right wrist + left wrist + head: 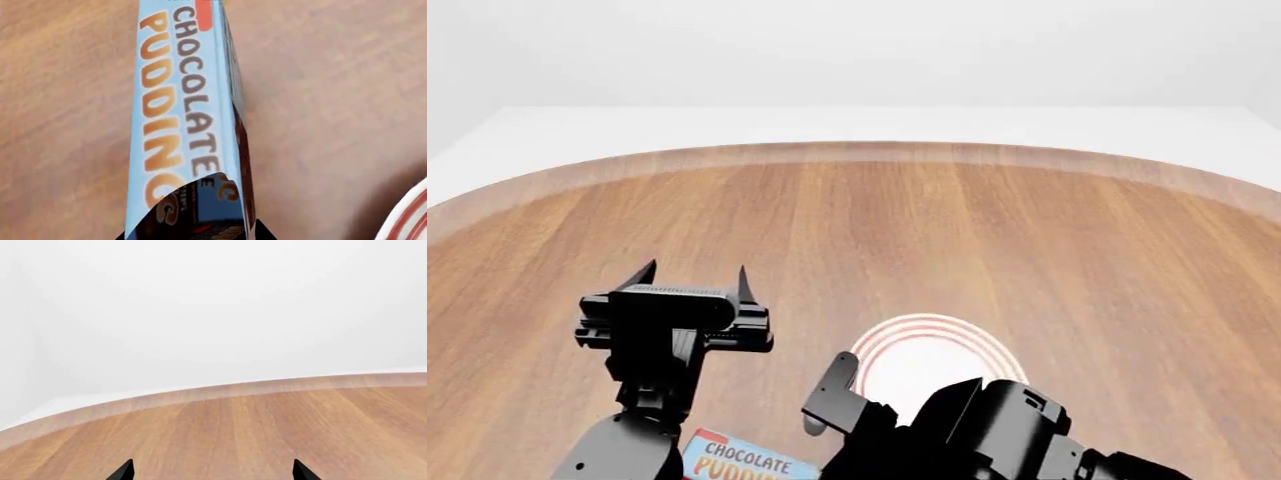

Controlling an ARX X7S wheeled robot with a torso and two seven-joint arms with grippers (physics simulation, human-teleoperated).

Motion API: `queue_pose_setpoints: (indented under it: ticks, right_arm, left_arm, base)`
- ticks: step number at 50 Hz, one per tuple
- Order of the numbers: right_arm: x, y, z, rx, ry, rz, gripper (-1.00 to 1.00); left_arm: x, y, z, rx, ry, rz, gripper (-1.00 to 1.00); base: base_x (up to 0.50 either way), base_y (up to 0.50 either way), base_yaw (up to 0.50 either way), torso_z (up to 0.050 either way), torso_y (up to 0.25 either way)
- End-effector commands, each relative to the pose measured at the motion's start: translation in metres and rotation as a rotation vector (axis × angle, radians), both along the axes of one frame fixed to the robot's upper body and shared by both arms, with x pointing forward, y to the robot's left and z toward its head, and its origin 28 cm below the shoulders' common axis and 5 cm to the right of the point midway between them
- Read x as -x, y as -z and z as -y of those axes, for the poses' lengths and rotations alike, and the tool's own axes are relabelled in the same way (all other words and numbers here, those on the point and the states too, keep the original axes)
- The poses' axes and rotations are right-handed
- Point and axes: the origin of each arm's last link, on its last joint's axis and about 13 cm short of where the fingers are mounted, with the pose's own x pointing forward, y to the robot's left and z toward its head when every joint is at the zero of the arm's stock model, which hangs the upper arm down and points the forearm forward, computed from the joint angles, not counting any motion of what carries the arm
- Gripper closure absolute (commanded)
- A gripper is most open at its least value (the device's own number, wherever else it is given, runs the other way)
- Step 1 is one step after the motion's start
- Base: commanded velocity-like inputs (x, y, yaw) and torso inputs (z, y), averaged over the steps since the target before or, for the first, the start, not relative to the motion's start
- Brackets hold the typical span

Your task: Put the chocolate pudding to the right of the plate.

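The chocolate pudding (183,115), a carton with a light blue top and brown and orange letters, stands between my right gripper's (192,235) two fingertips, which press its long sides. In the head view only its end (741,462) shows at the bottom edge, left of my right arm (988,430). The plate (941,345), white with red rings, lies just right of the pudding, partly hidden by that arm; its rim shows in the right wrist view (407,220). My left gripper (694,275) is open and empty above the table, its tips also in the left wrist view (212,471).
The round wooden table (961,220) reaches to a curved far edge (854,150), with a white floor and wall behind it. The left wrist view shows only bare wood (267,425) and that edge.
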Motion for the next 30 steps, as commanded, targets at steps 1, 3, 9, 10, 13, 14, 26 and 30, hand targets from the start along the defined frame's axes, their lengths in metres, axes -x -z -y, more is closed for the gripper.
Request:
queue_pose_setpoints:
  ticks: [1, 3, 9, 10, 13, 14, 26, 30]
  right_arm:
    - [0.005, 0.002, -0.002, -0.007, -0.025, -0.015, 1.00]
    - [0.005, 0.000, -0.002, -0.013, -0.021, -0.003, 1.00]
    - [0.007, -0.017, 0.002, -0.029, -0.005, 0.056, 1.00]
    - [0.010, -0.030, 0.005, -0.052, 0.003, 0.092, 1.00]
    - [0.012, -0.039, 0.009, -0.060, 0.012, 0.116, 1.00]
    - [0.013, -0.042, 0.012, -0.061, 0.018, 0.123, 1.00]
    - [0.009, -0.064, 0.029, -0.079, 0.113, 0.186, 1.00]
    - [0.006, -0.070, 0.037, -0.054, 0.172, 0.195, 1.00]
  left_arm:
    - [0.000, 0.000, 0.000, -0.001, -0.001, 0.001, -1.00]
    - [0.000, 0.000, 0.000, 0.000, -0.001, 0.001, -1.00]
    - [0.000, 0.000, -0.001, 0.001, -0.004, 0.000, -1.00]
    - [-0.001, 0.000, -0.002, 0.002, -0.007, 0.002, -1.00]
    - [-0.001, 0.000, -0.002, 0.001, -0.009, 0.002, -1.00]
    - [-0.001, 0.000, -0.002, 0.002, -0.010, 0.002, -1.00]
    - [-0.001, -0.002, -0.002, -0.001, -0.010, 0.006, -1.00]
    - [-0.001, -0.001, -0.002, 0.000, -0.011, 0.004, -1.00]
  base:
    - [0.00, 0.00, 0.00, 0.000, 0.000]
    - [0.00, 0.00, 0.00, 0.000, 0.000]
    - [0.00, 0.00, 0.00, 0.000, 0.000]
    - [0.00, 0.00, 0.00, 0.000, 0.000]
    - [0.00, 0.00, 0.00, 0.000, 0.000]
    - [0.00, 0.00, 0.00, 0.000, 0.000]
    - [0.00, 0.00, 0.00, 0.000, 0.000]
    - [0.00, 0.00, 0.00, 0.000, 0.000]
